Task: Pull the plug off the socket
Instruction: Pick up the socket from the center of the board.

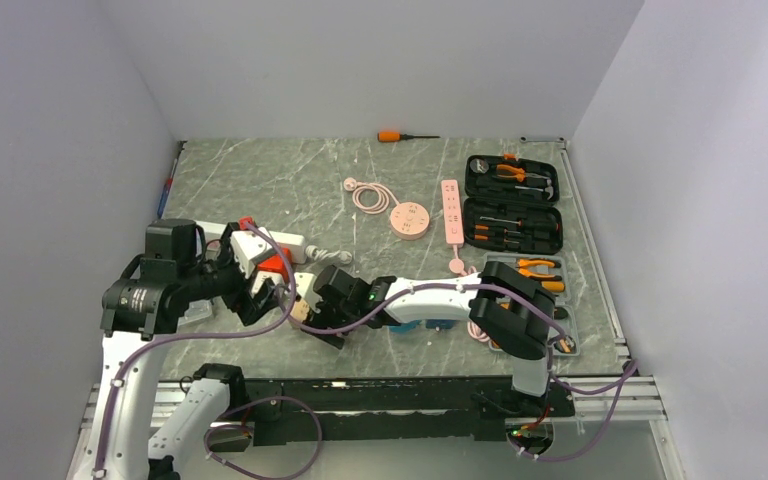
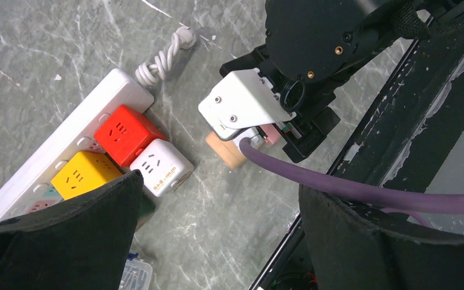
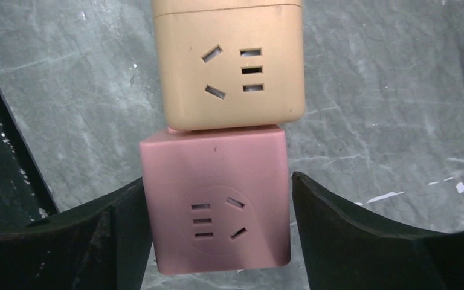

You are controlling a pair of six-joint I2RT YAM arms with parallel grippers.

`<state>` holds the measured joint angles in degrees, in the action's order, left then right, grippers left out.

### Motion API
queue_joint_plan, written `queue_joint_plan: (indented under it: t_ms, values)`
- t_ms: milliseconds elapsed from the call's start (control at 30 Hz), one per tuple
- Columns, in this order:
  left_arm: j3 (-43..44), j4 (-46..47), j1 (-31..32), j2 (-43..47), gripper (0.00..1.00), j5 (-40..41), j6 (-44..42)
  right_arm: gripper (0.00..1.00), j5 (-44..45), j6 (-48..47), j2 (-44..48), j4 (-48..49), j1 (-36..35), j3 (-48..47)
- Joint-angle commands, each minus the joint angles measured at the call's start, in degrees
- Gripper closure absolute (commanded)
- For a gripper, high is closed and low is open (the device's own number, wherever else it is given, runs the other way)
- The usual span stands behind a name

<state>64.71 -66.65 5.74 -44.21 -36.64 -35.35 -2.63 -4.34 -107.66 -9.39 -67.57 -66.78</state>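
Observation:
A pink cube socket is plugged end to end into a tan cube socket on the marble table. My right gripper straddles the pink cube. Its left finger lies against the cube and a thin gap shows at its right finger. The left wrist view shows the same pair, tan cube ahead of the right gripper. My left gripper is open and empty above bare table, just in front of a white power strip carrying red, yellow and white cubes.
A round pink socket, a pink power strip, an open black tool case and a pliers tray lie at the right. An orange screwdriver lies at the back. The black front rail runs close by.

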Motion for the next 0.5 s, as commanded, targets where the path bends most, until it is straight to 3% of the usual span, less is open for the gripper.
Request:
queue_joint_plan:
  t_ms: [0,333,467]
  values:
    - [2.4,0.9,-0.7,-0.7,0.01,-3.9,-0.6,0.28,-1.5,-0.6,-0.1,5.6,-0.6,-0.6]
    - [3.1,0.5,-0.9,-1.6,0.01,-4.9,-1.0,0.68,-2.4,-0.7,0.8,6.1,-0.8,1.9]
    - [2.0,1.1,-1.0,-1.9,0.01,-5.2,-1.2,0.96,-1.1,0.8,2.8,6.0,-0.8,4.3]
